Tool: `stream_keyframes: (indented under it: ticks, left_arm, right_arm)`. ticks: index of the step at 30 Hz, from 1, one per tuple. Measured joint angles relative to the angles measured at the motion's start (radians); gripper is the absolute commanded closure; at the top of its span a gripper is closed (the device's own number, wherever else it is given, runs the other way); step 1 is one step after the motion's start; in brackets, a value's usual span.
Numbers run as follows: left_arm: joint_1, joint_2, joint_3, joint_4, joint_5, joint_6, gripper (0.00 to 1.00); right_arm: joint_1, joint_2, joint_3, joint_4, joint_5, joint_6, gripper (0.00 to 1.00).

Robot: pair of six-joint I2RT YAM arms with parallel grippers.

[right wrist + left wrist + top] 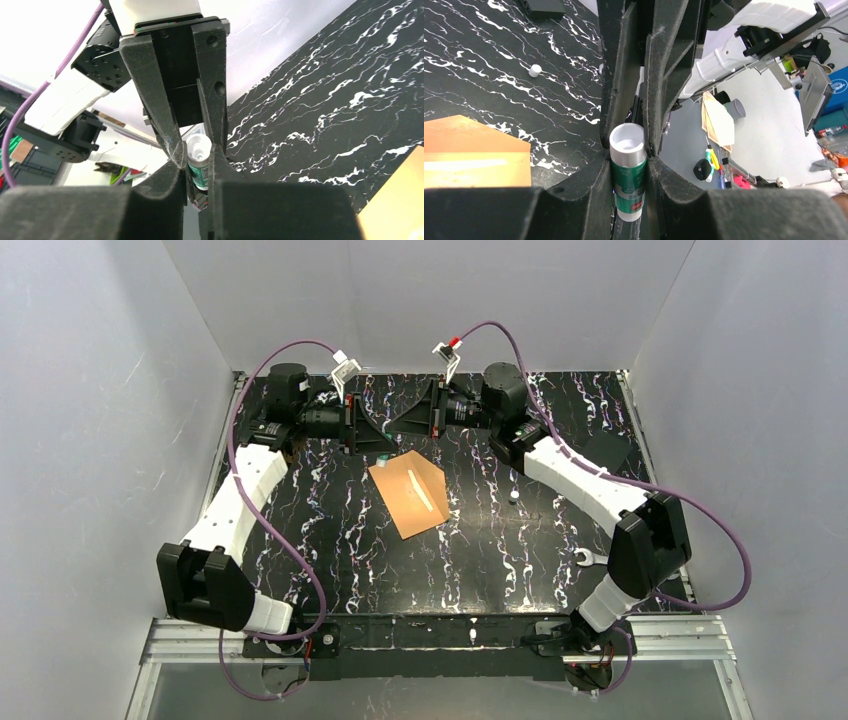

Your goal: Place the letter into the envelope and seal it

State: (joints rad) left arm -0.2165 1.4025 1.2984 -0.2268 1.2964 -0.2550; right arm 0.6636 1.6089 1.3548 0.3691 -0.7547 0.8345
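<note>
The envelope (pixel 408 497) lies flat on the marbled table (pixel 500 540), contents hidden. Left gripper, fingers nearly closed, pinches one green glue stick (pixel 628 150); right gripper holds nothing

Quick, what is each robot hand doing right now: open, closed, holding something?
The left gripper: closed, holding the glue stick.
The right gripper: closed, holding nothing.
</note>
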Motion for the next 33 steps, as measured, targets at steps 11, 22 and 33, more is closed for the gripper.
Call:
stream_keyframes:
  ticks: [11, 22, 33]
  left_arm:
    - [0.001, 0.001, 0.012, -0.027, -0.344, 0.099, 1.0]
    - [-0.023, 0.062, 0.032, -0.076, -0.647, 0.713, 1.0]
    - [-0.029, 0.082, 0.063, -0.047, -0.526, 0.607, 1.0]
  right_arm:
    - [0.045, 0.046, 0.151, -0.349, 0.391, -0.009, 0.99]
    - [0.085, 0.314, 0.571, -0.823, 0.654, 0.262, 0.99]
    - [-0.018, 0.307, 0.533, -0.717, 0.504, 0.265, 0.29]
